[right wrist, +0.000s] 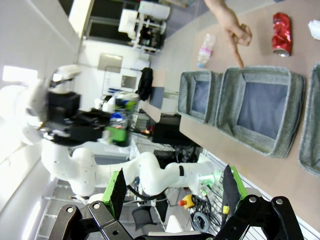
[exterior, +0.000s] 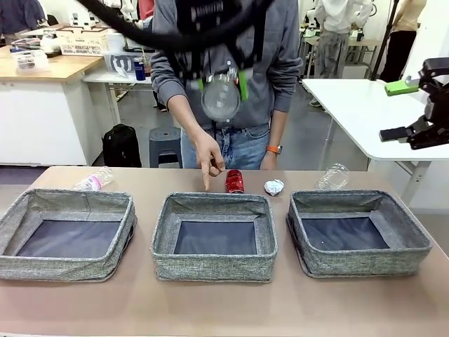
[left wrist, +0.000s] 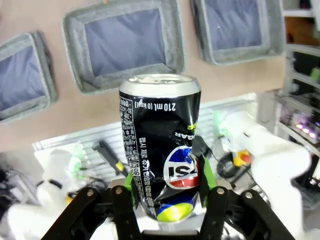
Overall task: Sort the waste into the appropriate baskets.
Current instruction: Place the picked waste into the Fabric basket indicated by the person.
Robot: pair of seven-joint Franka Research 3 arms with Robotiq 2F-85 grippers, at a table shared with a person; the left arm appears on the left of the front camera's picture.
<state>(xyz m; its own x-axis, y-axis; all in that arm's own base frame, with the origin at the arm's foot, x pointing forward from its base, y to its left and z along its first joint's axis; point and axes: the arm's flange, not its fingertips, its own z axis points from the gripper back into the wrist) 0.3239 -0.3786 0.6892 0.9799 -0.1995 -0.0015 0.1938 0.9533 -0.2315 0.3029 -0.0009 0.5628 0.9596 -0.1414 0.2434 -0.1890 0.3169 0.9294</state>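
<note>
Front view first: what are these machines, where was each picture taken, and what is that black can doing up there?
Two robot arms share a table with a person. The front view looks across it; the other two come from cameras on each arm's wrist. The left claw is shut on a dented dark can, held high above three grey baskets. The right claw is open and empty. Beyond the baskets sit a red can, a foil ball and two clear bottles. The person's hand points at the middle basket.
</note>
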